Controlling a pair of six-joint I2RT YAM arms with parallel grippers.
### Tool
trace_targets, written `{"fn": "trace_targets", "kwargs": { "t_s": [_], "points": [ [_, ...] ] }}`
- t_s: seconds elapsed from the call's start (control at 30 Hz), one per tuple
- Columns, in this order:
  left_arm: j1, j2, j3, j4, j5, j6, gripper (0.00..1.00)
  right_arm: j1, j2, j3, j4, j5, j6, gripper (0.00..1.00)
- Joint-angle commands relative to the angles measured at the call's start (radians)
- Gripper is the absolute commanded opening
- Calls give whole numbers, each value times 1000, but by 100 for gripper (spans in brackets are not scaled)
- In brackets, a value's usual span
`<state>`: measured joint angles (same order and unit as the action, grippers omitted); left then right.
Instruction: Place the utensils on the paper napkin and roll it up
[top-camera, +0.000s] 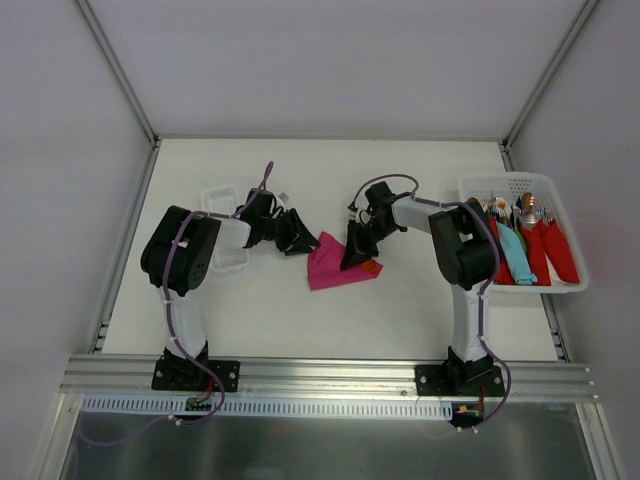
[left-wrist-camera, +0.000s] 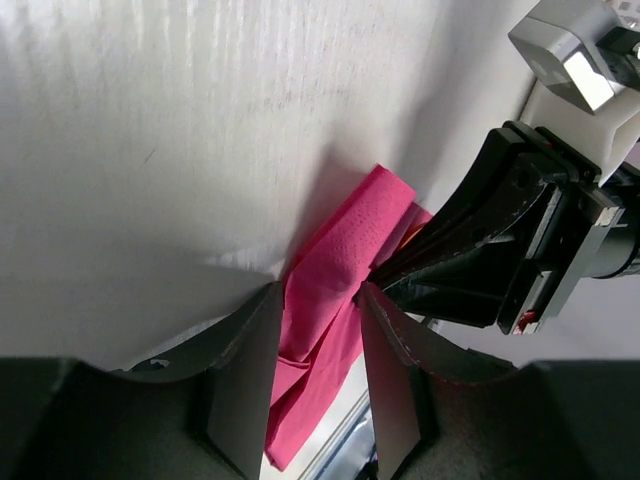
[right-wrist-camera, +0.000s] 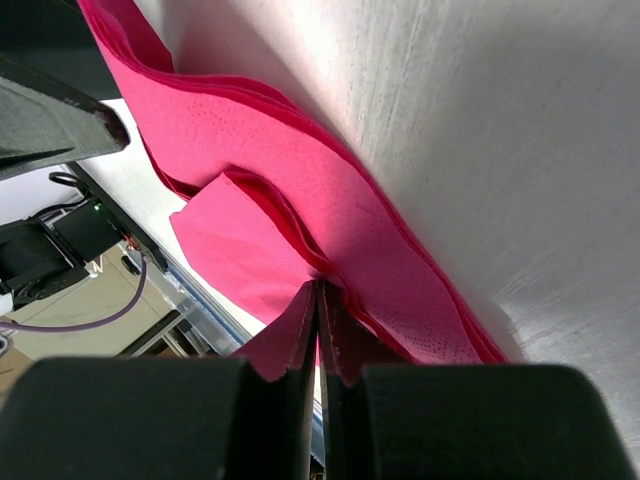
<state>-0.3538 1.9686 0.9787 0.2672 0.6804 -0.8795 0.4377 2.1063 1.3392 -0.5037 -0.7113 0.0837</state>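
Observation:
The magenta paper napkin (top-camera: 330, 270) lies crumpled and partly folded at the table's middle. It also shows in the left wrist view (left-wrist-camera: 350, 235) and the right wrist view (right-wrist-camera: 300, 160). My left gripper (top-camera: 303, 245) is at its left corner. Its jaws are open and straddle a bunched fold of the napkin (left-wrist-camera: 318, 292). My right gripper (top-camera: 352, 258) is at the napkin's right side, shut on an edge of the sheet (right-wrist-camera: 320, 290). A small orange piece (top-camera: 371, 267) peeks out at the napkin's right edge. I cannot tell whether it is the spoon or the fork; the rest is hidden.
A white basket (top-camera: 520, 180) at the right edge holds metal utensils and red and teal napkin bundles. A clear plastic tray (top-camera: 222, 200) sits behind the left arm. The right gripper's black body (left-wrist-camera: 500, 250) is close in front of the left gripper.

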Motion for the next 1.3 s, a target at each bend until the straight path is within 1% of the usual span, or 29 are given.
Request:
{"fn": "trace_targets", "kwargs": {
  "t_s": [0.0,0.07,0.1,0.13,0.2,0.3,0.37,0.47,0.53,0.57,0.67,0.83,1.0,1.03,1.1,1.13,1.2,1.23,1.27],
  "points": [
    [-7,-71,-66,7,-105,-4,39,4,54,0,-62,159,-68,5],
    [-10,-147,-133,13,-172,11,41,4,58,8,-71,167,-74,5],
    [-8,-230,-156,29,-197,29,41,4,60,9,-76,168,-76,5],
    [-8,-272,-176,32,-235,43,42,6,61,11,-81,167,-76,5],
    [-10,-351,-209,30,-239,83,41,6,67,20,-85,165,-75,5],
    [-20,-395,-216,-13,-228,91,37,12,73,29,-84,156,-75,5],
    [-48,-401,-238,-13,-222,73,32,13,78,31,-82,145,-76,5],
    [-108,-389,-255,35,-222,42,26,18,86,40,-76,122,-75,5],
    [-137,-344,-250,55,-216,5,22,22,90,48,-76,116,-76,5],
    [-158,-329,-245,81,-217,-21,19,24,92,49,-78,115,-75,5],
    [-185,-271,-232,119,-222,-55,14,27,96,57,-81,107,-76,4],
    [-201,-179,-189,142,-228,-93,8,29,98,61,-82,95,-76,4],
    [-206,-93,-163,139,-228,-130,3,30,83,69,-75,56,-113,5],
    [-205,-82,-164,138,-234,-142,1,29,66,71,-70,55,-120,6],
    [-203,-62,-178,135,-255,-182,0,21,37,74,-52,40,-125,8],
    [-198,-59,-189,138,-268,-196,0,6,0,78,-35,29,-127,13],
    [-183,-63,-216,147,-303,-229,0,-16,-43,78,9,-20,-114,20],
    [-179,-68,-227,153,-314,-240,0,-40,-64,71,22,-36,-107,29],
    [-165,-70,-236,155,-323,-249,0,-56,-106,64,40,-54,-87,32]
  ]
}}
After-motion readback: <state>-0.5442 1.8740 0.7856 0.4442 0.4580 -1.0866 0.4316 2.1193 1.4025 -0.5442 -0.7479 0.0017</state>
